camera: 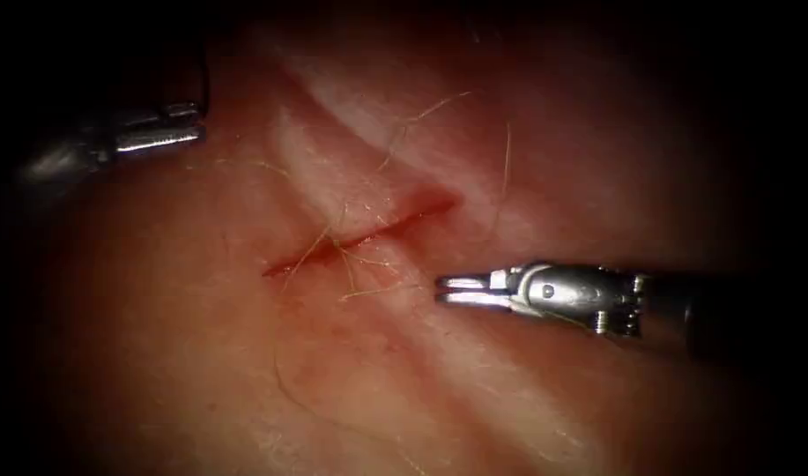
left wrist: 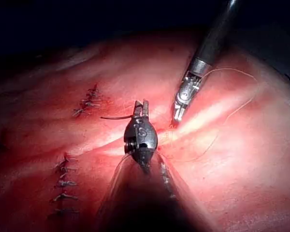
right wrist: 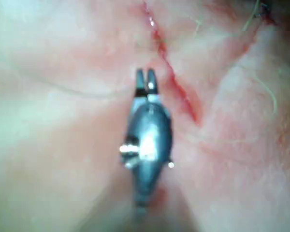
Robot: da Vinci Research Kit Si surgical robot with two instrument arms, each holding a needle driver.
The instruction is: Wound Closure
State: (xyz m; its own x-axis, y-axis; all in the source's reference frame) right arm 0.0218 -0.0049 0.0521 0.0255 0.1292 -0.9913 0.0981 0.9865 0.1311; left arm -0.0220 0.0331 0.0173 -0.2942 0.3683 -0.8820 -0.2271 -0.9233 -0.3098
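While the left pincer [camera: 185, 123] sits well off, the right pincer [camera: 448, 291] — empty — hovers beside the cut [camera: 359, 236].

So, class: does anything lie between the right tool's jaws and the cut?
Nothing solid: only bare tissue and fine strands lie between the right tool, open and empty, and the cut. The left tool appears to hold the needle near its end, clear of the tissue.
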